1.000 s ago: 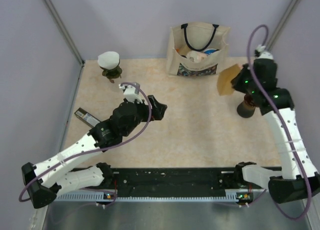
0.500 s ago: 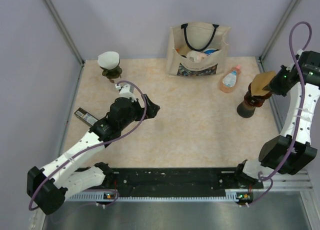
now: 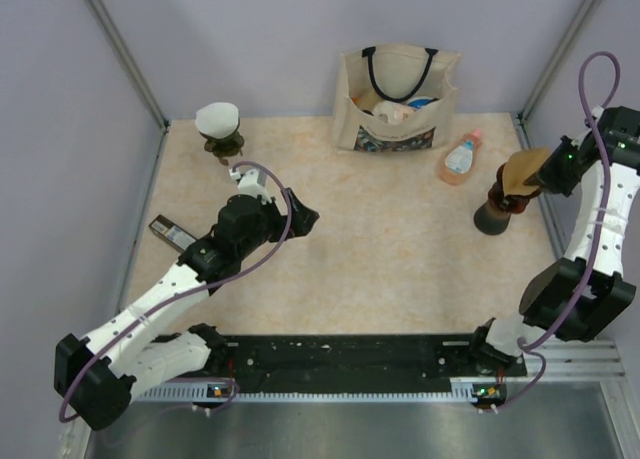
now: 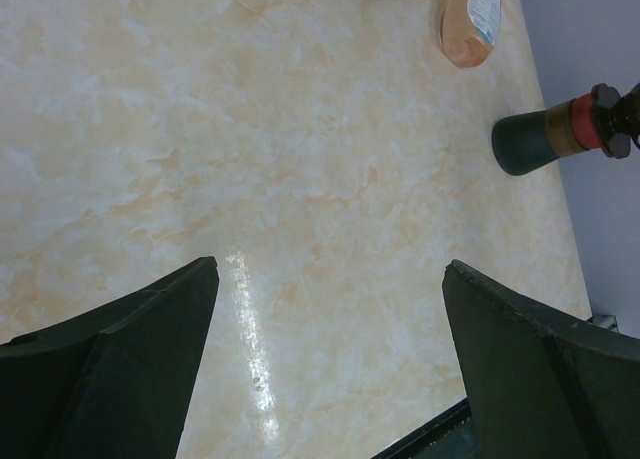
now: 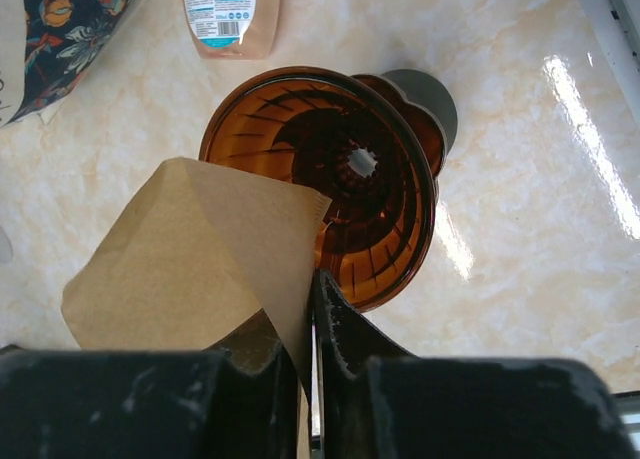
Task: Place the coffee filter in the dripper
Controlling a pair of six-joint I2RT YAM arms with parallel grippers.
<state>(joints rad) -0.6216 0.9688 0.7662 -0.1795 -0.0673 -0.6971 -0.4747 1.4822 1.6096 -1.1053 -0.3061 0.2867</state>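
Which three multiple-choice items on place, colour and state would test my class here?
1. The peach bottle lies: A between tote bag and amber dripper; B inside the bag; C beside the arms' bases.
2. The right gripper's filter is: A white; B brown; C blue.
3. The left gripper is: A shut on paper; B open, empty; C shut on the bottle.
1A: top view shows it there. 2B: brown paper in the wrist view. 3B: fingers apart, nothing between them.
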